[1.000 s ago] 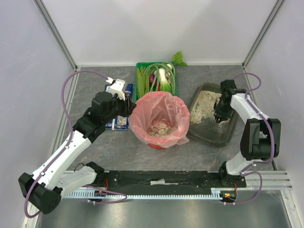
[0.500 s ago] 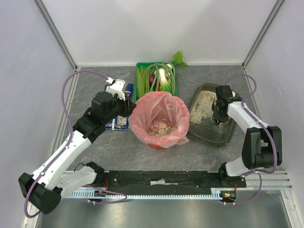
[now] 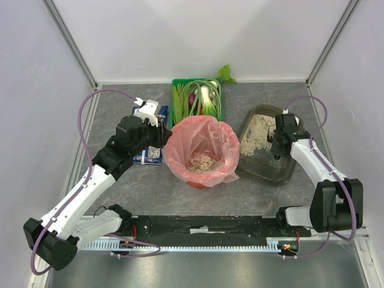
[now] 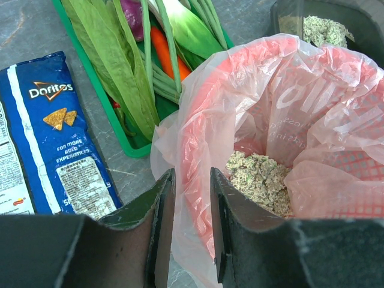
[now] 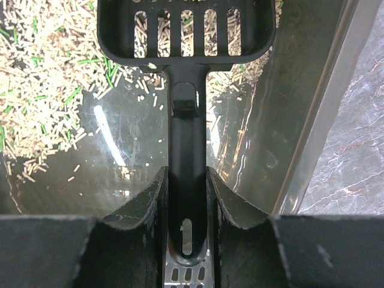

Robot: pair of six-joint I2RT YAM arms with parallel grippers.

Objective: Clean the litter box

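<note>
Litter box (image 3: 268, 165) sits on the tabletop (image 3: 240, 198) just right of the pink-bagged bin (image 3: 174, 150). The right claw (image 5: 185, 180) is clamped on the handle of the slotted scoop (image 5: 186, 30), whose head is low at the edge of the litter. The left claw (image 4: 190, 180) hovers by the bin's left rim, fingers narrowly apart. Judgement: push the head flat along the tray floor under the heap, lift level, let loose grains sift out, then carry left to the bin.
</note>
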